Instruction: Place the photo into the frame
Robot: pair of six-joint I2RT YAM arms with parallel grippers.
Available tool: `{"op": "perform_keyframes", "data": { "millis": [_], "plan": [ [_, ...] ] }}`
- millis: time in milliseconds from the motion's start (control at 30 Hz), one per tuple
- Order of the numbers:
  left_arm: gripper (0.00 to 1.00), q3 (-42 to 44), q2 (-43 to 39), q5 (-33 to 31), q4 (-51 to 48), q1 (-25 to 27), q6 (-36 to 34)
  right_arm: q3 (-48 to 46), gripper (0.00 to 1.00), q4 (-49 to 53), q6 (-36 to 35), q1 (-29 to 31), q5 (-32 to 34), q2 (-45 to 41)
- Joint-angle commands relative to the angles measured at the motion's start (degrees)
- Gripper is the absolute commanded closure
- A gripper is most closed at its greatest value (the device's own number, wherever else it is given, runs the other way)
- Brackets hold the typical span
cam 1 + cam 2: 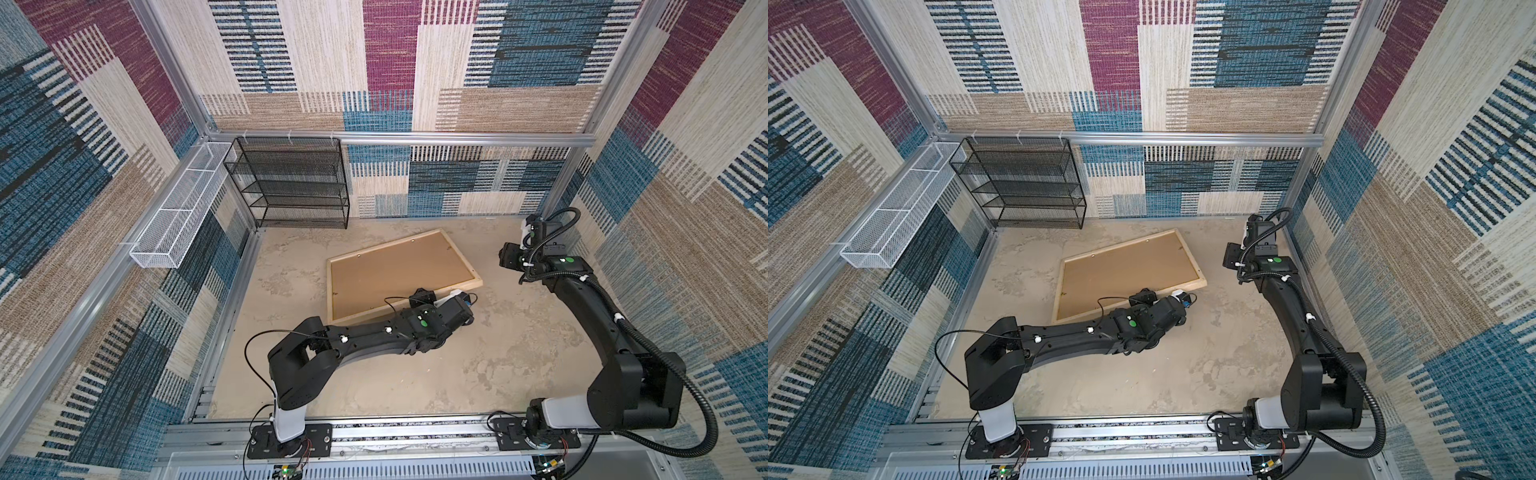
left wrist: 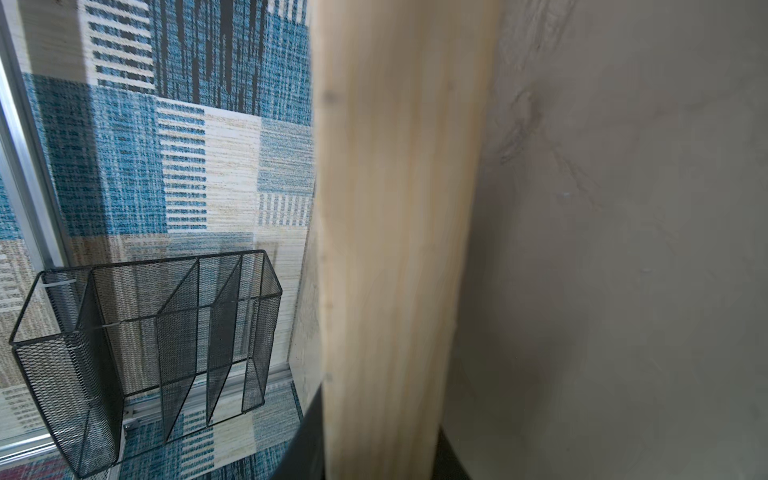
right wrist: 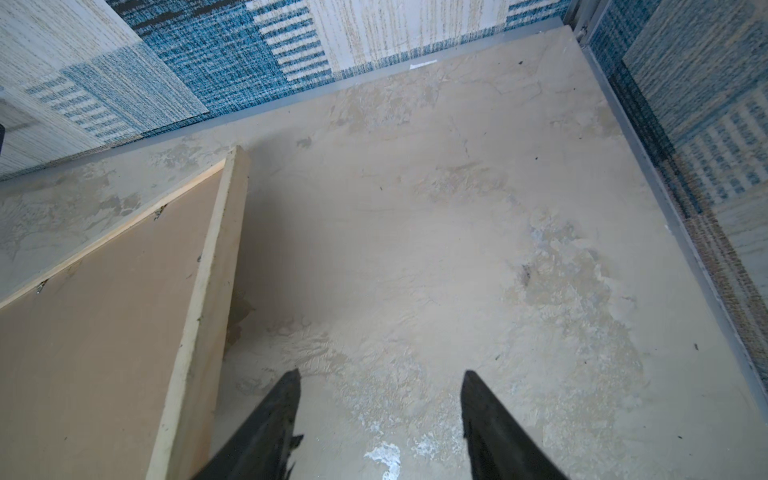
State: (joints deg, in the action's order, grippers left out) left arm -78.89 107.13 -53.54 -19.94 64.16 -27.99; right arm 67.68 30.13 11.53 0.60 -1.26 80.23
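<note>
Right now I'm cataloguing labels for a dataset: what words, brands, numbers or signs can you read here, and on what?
No readable text in any view.
The frame: bare wood, no mark.
Its back: plain brown, no print.
Each arm: a green dot, blank.
The rack: no label.
The small board at the near rail: too small to read.

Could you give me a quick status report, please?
Left gripper shut on frame bar. Right gripper open, empty. Frame face down, backing in. Photo not in view.
</note>
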Motion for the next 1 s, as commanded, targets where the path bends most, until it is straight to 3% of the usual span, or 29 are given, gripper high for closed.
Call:
{"op": "perform_keyframes", "data": {
  "millis": [0, 233, 533, 867, 967],
  "plan": [
    [1.00, -3.5, 0.6, 0.4, -9.7, -0.1, 7.7, -0.4, 0.37, -2.6, 0.6, -0.3, -1.2, -0.4],
    [1.00, -15.1, 2.7, 4.4, -22.4, -1.8, 12.8, -1.1, 0.36, -3.4, 0.9, -0.6, -2.1, 0.1],
    [1.00, -37.5, 11.1, 11.6, -41.9, -4.7, 18.8, -2.6, 0.36, -4.7, 1.4, -1.3, -4.0, 0.6],
    [1.00, -64.5, 20.0, 19.1, -57.4, -7.2, 23.1, -3.5, 0.36, -5.2, 1.4, -1.6, -4.8, 0.9],
    [1.00, -69.3, 20.9, 21.2, -59.2, -7.9, 24.1, -3.6, 0.36, -5.3, 1.5, -1.6, -4.9, 0.6]
  ]
}}
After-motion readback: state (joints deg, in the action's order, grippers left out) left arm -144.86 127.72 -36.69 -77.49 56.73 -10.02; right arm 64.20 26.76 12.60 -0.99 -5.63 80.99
